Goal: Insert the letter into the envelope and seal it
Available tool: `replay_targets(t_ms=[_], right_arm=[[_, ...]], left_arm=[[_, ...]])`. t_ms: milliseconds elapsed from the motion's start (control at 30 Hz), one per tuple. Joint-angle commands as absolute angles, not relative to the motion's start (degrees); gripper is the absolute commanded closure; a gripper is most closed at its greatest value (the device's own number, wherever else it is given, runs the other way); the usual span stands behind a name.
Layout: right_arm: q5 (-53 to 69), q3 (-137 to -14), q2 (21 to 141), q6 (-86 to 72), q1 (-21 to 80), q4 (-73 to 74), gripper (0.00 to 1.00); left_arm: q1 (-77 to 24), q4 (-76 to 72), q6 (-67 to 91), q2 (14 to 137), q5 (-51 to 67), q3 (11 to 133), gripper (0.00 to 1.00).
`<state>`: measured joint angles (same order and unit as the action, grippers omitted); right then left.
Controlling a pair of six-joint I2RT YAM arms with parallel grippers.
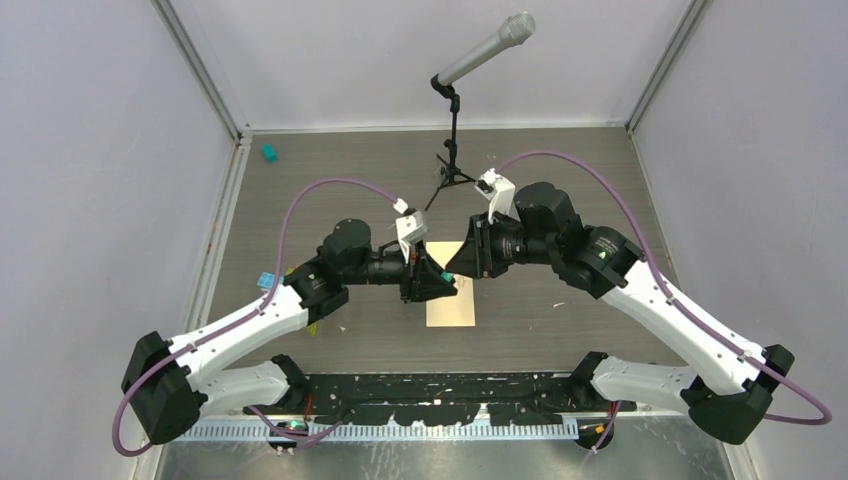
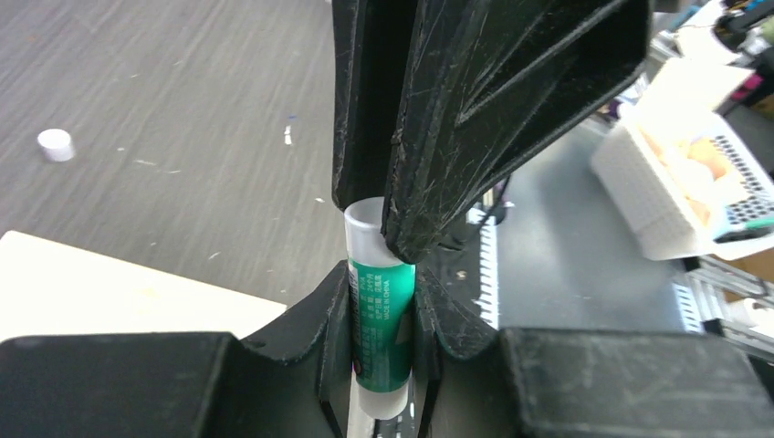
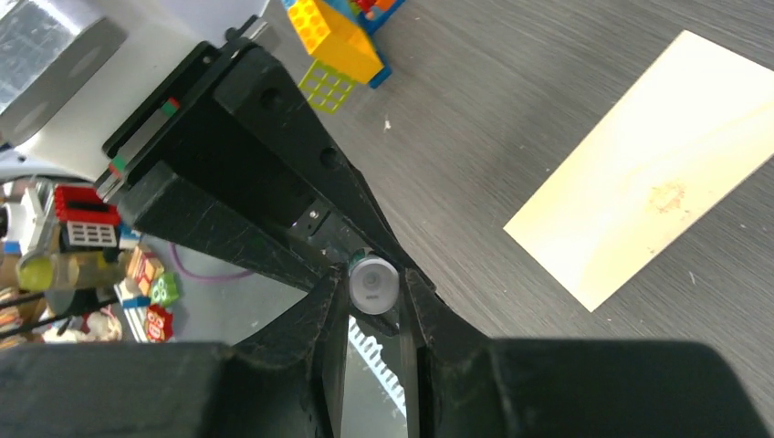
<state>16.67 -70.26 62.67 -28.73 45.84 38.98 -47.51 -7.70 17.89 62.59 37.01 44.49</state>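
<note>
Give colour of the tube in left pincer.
The tube is green, frosted white ends; left wrist view.

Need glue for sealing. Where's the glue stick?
Centre of the top view: the glue stick is held in the air between the left tool and right tool, over the cream paper.

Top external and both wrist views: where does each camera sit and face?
Top external: above and behind the arms, looking down at the table; both arms show, left gripper and right gripper together over a pale sheet.
Left wrist: on the left arm, looking along its own fingers at the green glue stick they hold.
Right wrist: on the right arm, looking past its own fingers at the stick's white end.
Shared: all three show the pale sheet; both wrists the glue stick.
</note>
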Motion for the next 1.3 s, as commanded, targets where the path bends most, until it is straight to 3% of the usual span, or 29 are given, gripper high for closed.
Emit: replay_targets(t_ms=[0,133,200,333,533,1067,1267], right_arm=[[24.70,-71.11,62.93,-25.10,46.59,38.34,0.81],[19.36,-72.44,63.03,-29.02,46.57,39.63,0.42],[14.25,-74.25,64.14,-32.35,46.62,41.16,0.35],[7.27,-74.60,65.79,-41.10,46.70,40.83,0.36],[2.56,-72.25,66.19,-46.72,47.09,38.27,0.42],[-1.55,-72.60,69.85,-48.68,47.55,37.14,0.63],[-0.79,-72.15,70.67,-48.90,47.63,36.73,0.61]], left_arm=[[-48.08,-17.32,22.20,59.53,41.87,43.87,1.00],[-48.21,-7.36,14.55,58.39,30.74,45.59,1.00],[-49.38,-3.82,9.41,57.79,22.28,46.11,1.00],[-51.32,-1.79,3.53,57.86,7.18,46.22,1.00],[-56.78,-1.98,-4.48,59.77,-4.90,46.77,1.00],[-59.38,-3.42,-7.43,62.82,-7.37,47.11,1.00],[-59.41,-4.15,-7.17,63.17,-7.14,47.02,1.00]])
